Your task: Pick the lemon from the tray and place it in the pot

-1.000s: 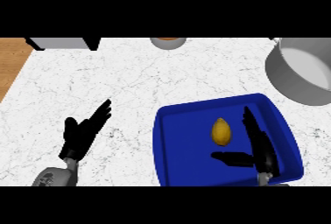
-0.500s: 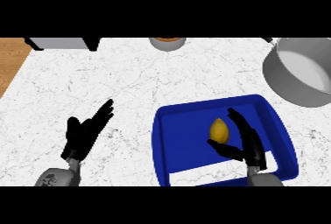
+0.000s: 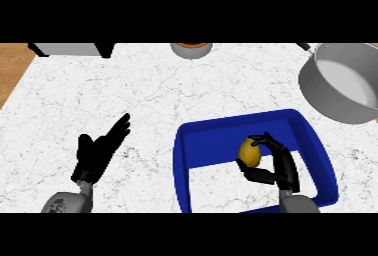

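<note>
A yellow lemon lies in the blue tray at the lower right of the head view. My right hand is over the tray with its fingers and thumb curled round the lemon's right side. The grey pot stands at the upper right, partly cut off by the view's edge. Left of the tray, my left hand rests open above the counter, fingers pointing up.
A small round container sits at the counter's back edge near the middle. A grey and black appliance stands at the back left. The wooden floor shows beyond the counter's left edge.
My right hand has moved left onto the lemon and its fingers have curled round it. The left hand has not moved.
</note>
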